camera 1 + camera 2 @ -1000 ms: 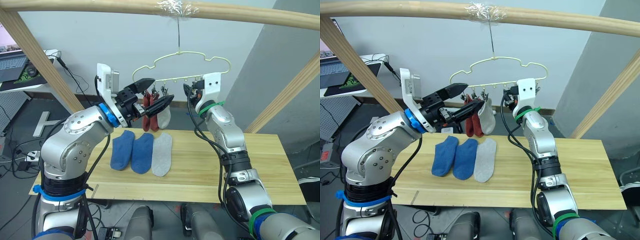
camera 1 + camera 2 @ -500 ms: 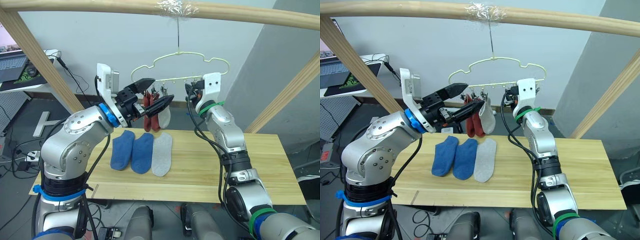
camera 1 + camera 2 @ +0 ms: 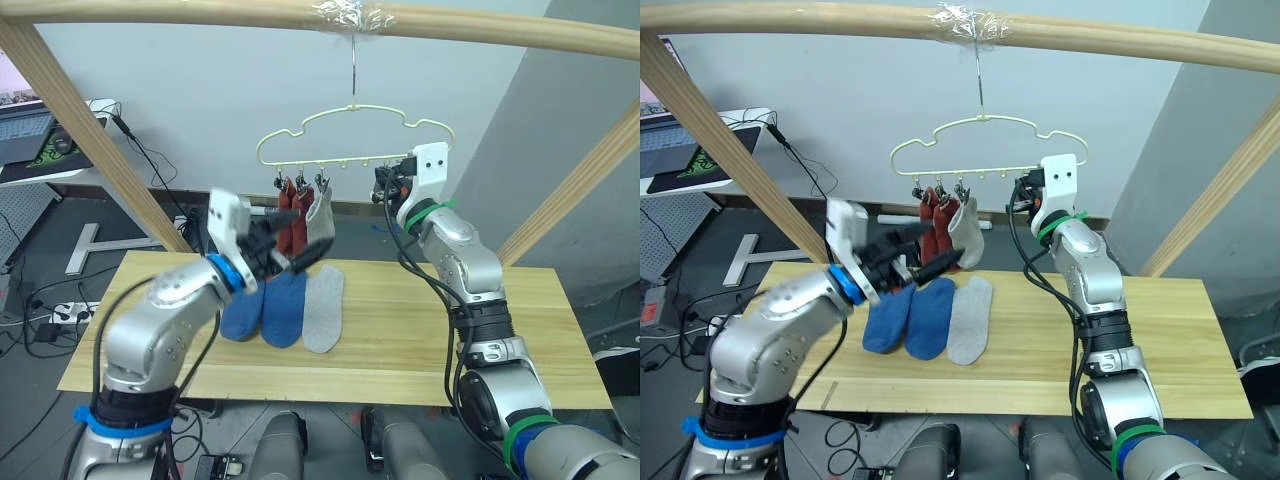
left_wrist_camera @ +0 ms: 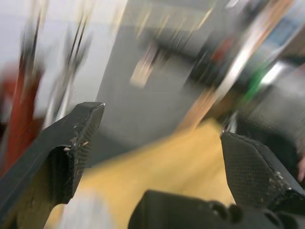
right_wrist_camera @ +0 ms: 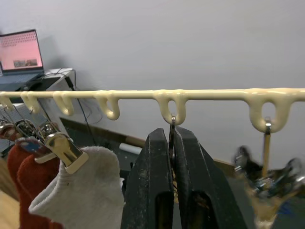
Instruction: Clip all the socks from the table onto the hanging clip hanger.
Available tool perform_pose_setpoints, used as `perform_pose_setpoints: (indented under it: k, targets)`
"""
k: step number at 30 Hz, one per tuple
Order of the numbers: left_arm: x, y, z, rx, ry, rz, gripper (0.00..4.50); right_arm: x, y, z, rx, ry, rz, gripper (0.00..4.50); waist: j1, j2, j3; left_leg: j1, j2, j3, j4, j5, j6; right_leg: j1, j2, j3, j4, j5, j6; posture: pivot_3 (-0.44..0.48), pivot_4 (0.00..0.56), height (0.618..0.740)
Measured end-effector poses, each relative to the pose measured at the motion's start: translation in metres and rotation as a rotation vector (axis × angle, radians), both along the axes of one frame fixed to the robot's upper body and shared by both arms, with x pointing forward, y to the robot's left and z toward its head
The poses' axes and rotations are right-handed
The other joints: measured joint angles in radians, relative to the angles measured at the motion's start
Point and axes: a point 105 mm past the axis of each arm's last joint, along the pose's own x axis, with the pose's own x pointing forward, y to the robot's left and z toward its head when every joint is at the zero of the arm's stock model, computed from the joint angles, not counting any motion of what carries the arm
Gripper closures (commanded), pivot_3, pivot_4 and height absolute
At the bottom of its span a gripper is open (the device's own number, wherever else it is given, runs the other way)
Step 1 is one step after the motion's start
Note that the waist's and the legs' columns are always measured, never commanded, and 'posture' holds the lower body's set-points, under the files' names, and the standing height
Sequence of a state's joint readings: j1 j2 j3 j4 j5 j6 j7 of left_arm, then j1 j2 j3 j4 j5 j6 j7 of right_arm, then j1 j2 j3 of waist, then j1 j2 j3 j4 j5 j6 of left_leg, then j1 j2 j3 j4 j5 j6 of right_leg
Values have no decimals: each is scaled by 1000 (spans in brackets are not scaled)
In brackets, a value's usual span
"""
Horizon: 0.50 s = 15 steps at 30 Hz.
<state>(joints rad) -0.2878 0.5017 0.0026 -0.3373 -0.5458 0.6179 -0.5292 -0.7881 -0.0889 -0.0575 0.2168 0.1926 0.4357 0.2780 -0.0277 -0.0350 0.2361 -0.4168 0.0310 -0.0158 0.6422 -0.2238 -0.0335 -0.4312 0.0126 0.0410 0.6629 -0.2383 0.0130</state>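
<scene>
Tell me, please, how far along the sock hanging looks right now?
Halfway: two rust red socks and one light grey sock hang from the clip hanger. The right gripper pinches a clip; the left gripper is open. Two blue socks and a grey sock remain on the table.

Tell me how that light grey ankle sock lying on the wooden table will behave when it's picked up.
The light grey ankle sock lies flat on the light wooden plank table, so it is probably floppy and light. The clipped grey sock hangs limp; expect this one to droop too.
</scene>
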Motion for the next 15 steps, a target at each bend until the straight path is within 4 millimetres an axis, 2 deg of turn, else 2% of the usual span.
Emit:
perform_pose_setpoints:
  k: [5, 11, 15]
  targets:
    - [18, 3, -38, 80, 36, 82, 0, -3, -2, -1, 4, 15, 10, 4488, 2, 1, 0, 0, -1, 2, 1, 0, 0, 0, 1, 1, 0, 0, 0, 17, 235, 740]
    - [32, -21, -107, 161, 170, 83, 0, -7, -1, -1, 4, 22, 14, 4488, 0, 2, 1, -1, -1, 3, 1, 0, 0, 0, 1, 0, -1, 0, 0, -12, 233, 740]
    - [37, -20, -132, 213, 198, 79, 0, -9, -1, 0, -3, 24, 6, 4488, -4, 2, 1, -1, 0, 3, 1, 0, 0, 0, 0, 0, 0, 0, 0, -31, 229, 740]
